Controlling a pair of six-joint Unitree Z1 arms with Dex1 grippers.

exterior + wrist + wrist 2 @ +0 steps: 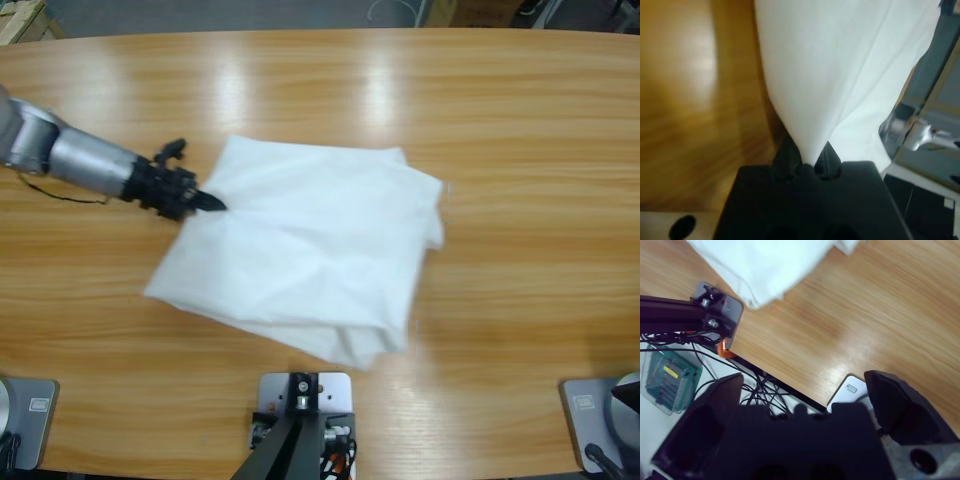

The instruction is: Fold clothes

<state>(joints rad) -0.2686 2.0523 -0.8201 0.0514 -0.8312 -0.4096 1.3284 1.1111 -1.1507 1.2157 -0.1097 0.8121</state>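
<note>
Right now your left gripper (212,202) is clamped on the T-shirt (310,245): in the left wrist view the two black jaws are pinched together on a gathered point of the white cloth (840,75), which fans out wide from that pinch. From above, you can see the left arm (70,160) coming in from the table's left edge, its jaws meeting the shirt at the cloth's left side, a little below its upper left corner. The T-shirt lies folded into a rough, tilted square around the middle of the table (520,120), with doubled layers showing along its right side and at the lower corner nearest the front edge; soft creases run from the gripped spot toward that corner. No chest text shows on the side facing up. Your right gripper (805,397) holds nothing, its jaws spread wide, and it hangs above the table at the right end of the front edge, looking down at the wood; its view catches a corner of the shirt (765,265) near that edge, well apart from it
</note>
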